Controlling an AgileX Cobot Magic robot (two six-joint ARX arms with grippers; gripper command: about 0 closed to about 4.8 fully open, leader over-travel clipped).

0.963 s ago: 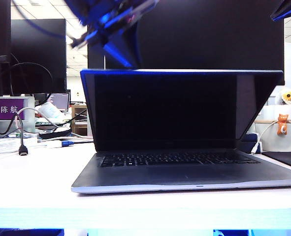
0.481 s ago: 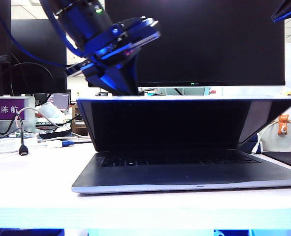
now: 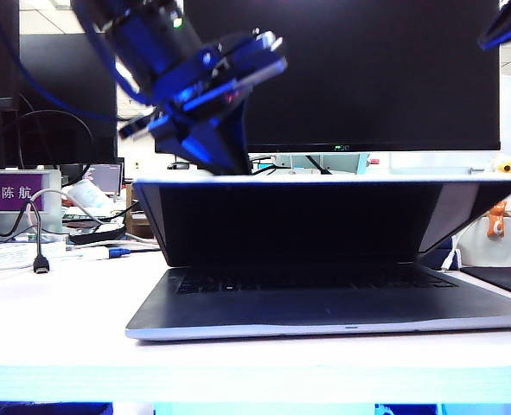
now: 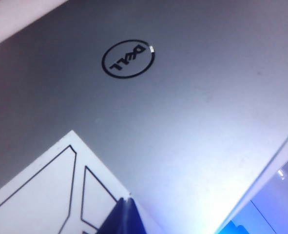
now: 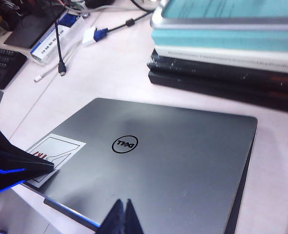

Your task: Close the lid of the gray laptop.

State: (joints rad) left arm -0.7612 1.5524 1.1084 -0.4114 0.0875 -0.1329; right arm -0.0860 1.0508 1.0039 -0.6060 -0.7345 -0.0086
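The gray laptop (image 3: 324,304) sits open toward me on the white table, its lid (image 3: 307,220) tipped far forward over the black keyboard. My left gripper (image 3: 233,166) is shut, and its tips rest on the lid's upper edge left of centre. In the left wrist view the shut tips (image 4: 126,202) lie on the lid's outside (image 4: 192,112), by the white sticker (image 4: 46,195) and below the round logo (image 4: 128,58). My right gripper (image 5: 122,204) is shut and empty, hovering above the lid (image 5: 182,161) near its front edge.
A large black monitor (image 3: 367,69) stands right behind the laptop. Cables with a plug (image 3: 40,259) and a name plate (image 3: 17,192) lie at the left. A stack of books (image 5: 221,53) sits behind the lid. Part of the right arm (image 3: 507,26) shows at the upper right.
The lid has swung down a good way since a second ago, with the left gripper following its top edge downward. Over the last half second it dropped only slightly.
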